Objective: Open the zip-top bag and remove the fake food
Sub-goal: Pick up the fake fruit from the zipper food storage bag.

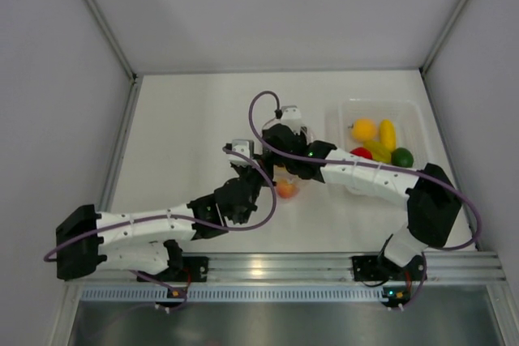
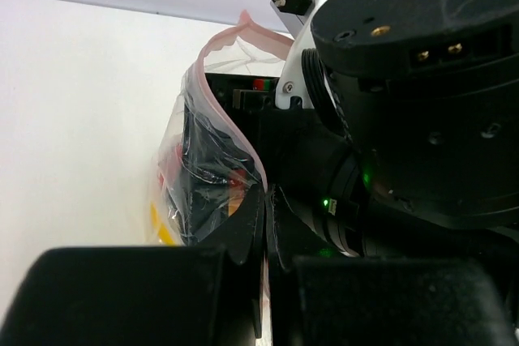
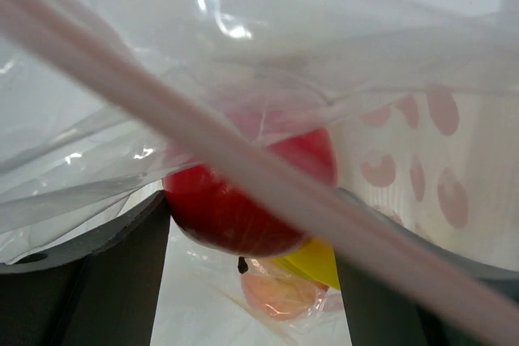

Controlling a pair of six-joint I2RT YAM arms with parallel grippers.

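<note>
Zip-top bag (image 2: 212,147) sits mid-table between your two arms. Your left gripper (image 2: 266,228) is held high, jaws pinched on the bag's pink-edged rim. Your right gripper (image 3: 251,257) is inside the bag, jaws wide around a red fruit (image 3: 247,196); only its wrist view shows this. Rightward, the tray (image 1: 336,115) holds more fruit.

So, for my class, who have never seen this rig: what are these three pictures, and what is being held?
The overhead view shows two robot arms bolted at the table's near edge. The other two views come from a camera on each wrist. The left hand is shut on the pink zip edge of the zip-top bag. The right hand reaches into the open bag around a red fruit; whether it grips it is unclear. A clear tray on the table holds more fake food.
</note>
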